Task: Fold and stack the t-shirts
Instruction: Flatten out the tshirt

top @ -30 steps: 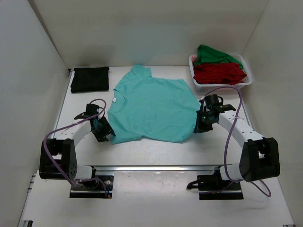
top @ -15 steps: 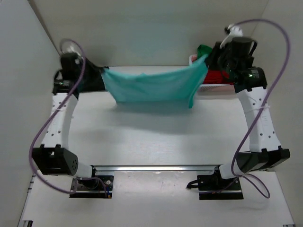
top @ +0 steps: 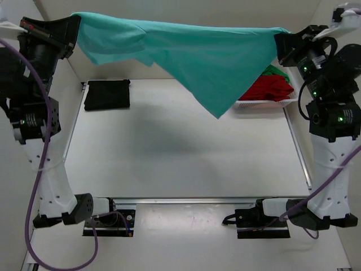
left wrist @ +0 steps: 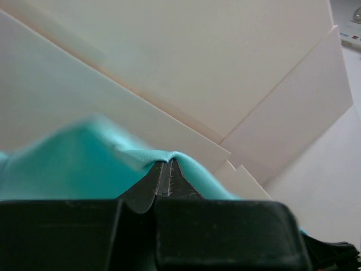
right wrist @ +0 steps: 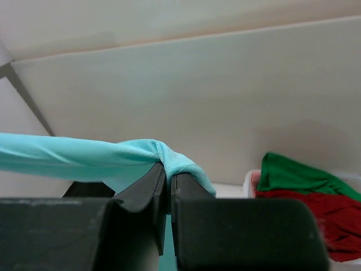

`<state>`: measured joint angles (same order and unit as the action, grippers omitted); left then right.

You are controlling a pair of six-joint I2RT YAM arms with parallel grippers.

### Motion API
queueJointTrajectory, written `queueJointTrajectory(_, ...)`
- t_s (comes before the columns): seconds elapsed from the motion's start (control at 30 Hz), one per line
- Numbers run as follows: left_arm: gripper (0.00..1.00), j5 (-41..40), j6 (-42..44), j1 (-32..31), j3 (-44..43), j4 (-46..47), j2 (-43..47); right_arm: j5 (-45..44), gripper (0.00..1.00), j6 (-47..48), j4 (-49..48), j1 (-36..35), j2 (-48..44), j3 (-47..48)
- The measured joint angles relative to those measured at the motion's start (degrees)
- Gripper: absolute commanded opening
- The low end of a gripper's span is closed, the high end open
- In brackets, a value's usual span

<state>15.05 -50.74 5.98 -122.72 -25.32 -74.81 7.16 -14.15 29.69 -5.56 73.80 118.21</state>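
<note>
The teal t-shirt (top: 192, 53) hangs stretched high above the table between both arms, sagging to a point at the lower right. My left gripper (top: 74, 27) is shut on its left edge; the left wrist view shows teal cloth (left wrist: 73, 164) draped over the closed gripper (left wrist: 165, 165). My right gripper (top: 280, 40) is shut on the shirt's right edge, and teal cloth (right wrist: 84, 155) is pinched at the closed gripper (right wrist: 167, 169). A folded black t-shirt (top: 107, 94) lies on the table at the back left. The red t-shirt (top: 271, 87) and green t-shirt (right wrist: 299, 175) lie in the basket.
The white lattice basket (top: 265, 104) stands at the back right corner, partly hidden behind the hanging shirt. White walls enclose the table (top: 180, 152) on three sides. Both arm bases are bolted at the near edge.
Both arms have risen from the table and spread apart, lifting the teal t-shirt from lying flat to hanging stretched high in the air. The left gripper closed on the shirt.
</note>
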Motion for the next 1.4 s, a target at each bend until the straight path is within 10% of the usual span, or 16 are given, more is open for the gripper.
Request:
queueJointTrajectory(0.47, 0.0, 3.72, 0.11, -3.26, 8.63, -3.54, -17.77, 10.51, 0.0, -2.16, 9.55, -0.39, 23.61, 3.8)
queueJointTrajectory(0.77, 0.0, 8.74, -0.37, 1.22, -14.62, -9.01, -39.67, 13.88, 0.0, -1.46, 13.09, -0.87, 37.83, 15.8)
queueJointTrajectory(1.13, 0.0, 10.16, 2.25, 2.64, 14.51, -4.7, -10.23, 15.06, 0.0, -0.42, 10.71, 2.71, 22.75, 4.02)
queueJointTrajectory(1.4, 0.0, 9.2, 3.74, -0.76, 60.0, -5.05, 13.84, 14.32, 0.0, 0.42, 9.09, 0.13, 6.95, -44.11)
